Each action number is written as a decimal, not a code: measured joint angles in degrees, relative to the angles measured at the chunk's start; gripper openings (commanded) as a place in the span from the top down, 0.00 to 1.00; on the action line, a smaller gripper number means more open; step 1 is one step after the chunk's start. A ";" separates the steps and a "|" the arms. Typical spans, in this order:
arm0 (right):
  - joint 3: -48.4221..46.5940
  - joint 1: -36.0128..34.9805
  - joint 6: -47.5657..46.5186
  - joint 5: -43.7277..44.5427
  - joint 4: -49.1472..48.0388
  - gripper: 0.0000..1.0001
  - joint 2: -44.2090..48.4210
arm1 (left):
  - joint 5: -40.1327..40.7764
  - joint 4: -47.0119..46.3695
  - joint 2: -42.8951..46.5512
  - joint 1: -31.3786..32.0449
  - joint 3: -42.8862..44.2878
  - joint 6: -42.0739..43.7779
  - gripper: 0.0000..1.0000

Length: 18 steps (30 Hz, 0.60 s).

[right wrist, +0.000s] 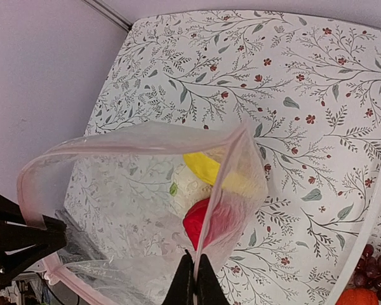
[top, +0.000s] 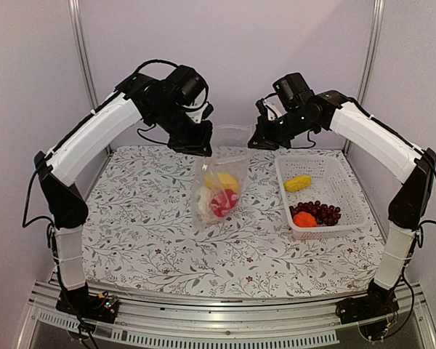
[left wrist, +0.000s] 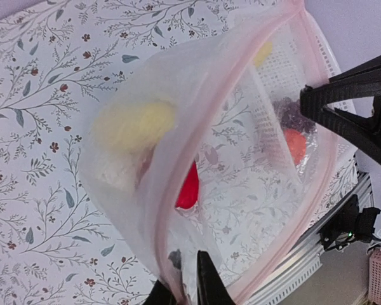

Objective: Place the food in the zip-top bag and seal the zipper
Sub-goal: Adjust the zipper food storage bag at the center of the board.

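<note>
The bag (top: 219, 167) hangs upright over the middle of the surface (top: 138, 225), held by its mouth between both arms. The left gripper (top: 202, 150) is pinched on one end of the rim, and the right gripper (top: 260, 142) is clamped on the opposite end. The right wrist view shows the fingers closed on the plastic with no gap; the left fingers stand slightly apart. The mouth gapes wide, and the pink zipper (left wrist: 159, 229) runs unjoined around the opening.

Three pieces sit at the bottom of the bag: a yellow one (top: 221, 182), a cream one (top: 205, 202) and a red one (top: 223, 203). The basket (top: 330, 231), just right of the bag, holds another yellow piece (top: 298, 182), the grapes (top: 321, 212) and the orange ball (top: 304, 219).

By count, the loading looks about half done. Three pieces are left to move, and the sealing has not begun. With both grippers occupied on the rim, one probably has to let go to fetch from the basket, and the bag may then sag or fold shut.
</note>
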<state>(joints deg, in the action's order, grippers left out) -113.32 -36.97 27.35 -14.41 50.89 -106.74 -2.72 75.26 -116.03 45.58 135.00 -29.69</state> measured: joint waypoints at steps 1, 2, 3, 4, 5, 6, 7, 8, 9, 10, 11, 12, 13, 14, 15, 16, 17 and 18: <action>0.00 0.00 0.09 -0.15 0.00 0.99 0.00 | 0.39 0.15 0.31 0.15 0.22 -0.42 0.91; 0.00 0.00 0.13 -0.37 0.00 0.99 0.00 | 0.66 0.35 0.44 0.17 0.55 -0.76 0.90; -0.02 0.00 0.24 -0.57 0.00 0.99 0.00 | 0.85 0.44 0.55 0.26 0.68 -1.09 0.89; -0.11 0.00 0.33 -0.74 0.00 1.00 0.00 | 1.11 0.50 0.68 0.35 0.72 -1.66 0.89; -0.22 0.00 0.35 -0.85 0.02 1.00 0.00 | 1.31 0.55 0.70 0.44 0.74 -1.90 0.89; -0.44 0.00 0.52 -0.94 0.04 1.00 0.00 | 1.53 0.55 0.70 0.46 0.74 -2.14 0.89; -0.63 0.00 0.57 -1.01 0.07 1.00 0.00 | 1.68 0.57 0.70 0.48 0.74 -2.43 0.91; -0.81 0.00 0.66 -1.11 0.02 1.00 0.00 | 1.75 0.57 0.70 0.48 0.74 -2.71 0.95; -1.09 0.00 0.81 -1.22 0.04 1.00 0.00 | 1.77 0.61 0.70 0.48 0.79 -2.95 1.00; -1.29 0.00 0.96 -1.31 0.02 1.00 0.00 | 1.73 0.63 0.70 0.48 0.87 -3.41 1.00; -1.55 0.00 1.16 -1.46 0.02 1.00 0.00 | 1.75 0.74 0.70 0.48 1.07 -3.30 1.00; -1.73 0.00 1.25 -1.66 0.00 1.00 0.00 | 1.77 0.83 0.70 0.48 1.27 -3.54 1.00; -1.95 0.00 1.38 -1.90 -0.02 1.00 0.00 | 1.81 1.05 0.68 0.48 1.75 -3.61 1.00; -2.21 0.00 1.42 -2.12 -0.07 1.00 0.00 | 1.90 1.18 0.68 0.48 2.36 -3.56 1.00; -2.45 0.00 1.46 -2.29 -0.09 1.00 0.00 | 2.12 1.44 0.63 0.48 3.15 -3.56 1.00; -2.80 0.02 1.60 -2.45 -0.15 1.00 0.00 | 2.62 1.84 0.61 0.48 4.68 -3.45 1.00; -3.23 0.02 1.64 -2.54 -0.13 1.00 0.00 | 2.75 1.86 0.61 0.48 4.96 -3.45 1.00; -3.58 0.02 1.68 -2.60 -0.20 1.00 0.00 | 3.23 2.03 0.61 0.48 5.99 -3.34 1.00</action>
<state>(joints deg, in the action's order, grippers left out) -116.90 -36.95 29.04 -17.02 50.70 -106.74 0.51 77.30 -115.42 46.06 140.99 -33.04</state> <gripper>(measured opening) 0.005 0.006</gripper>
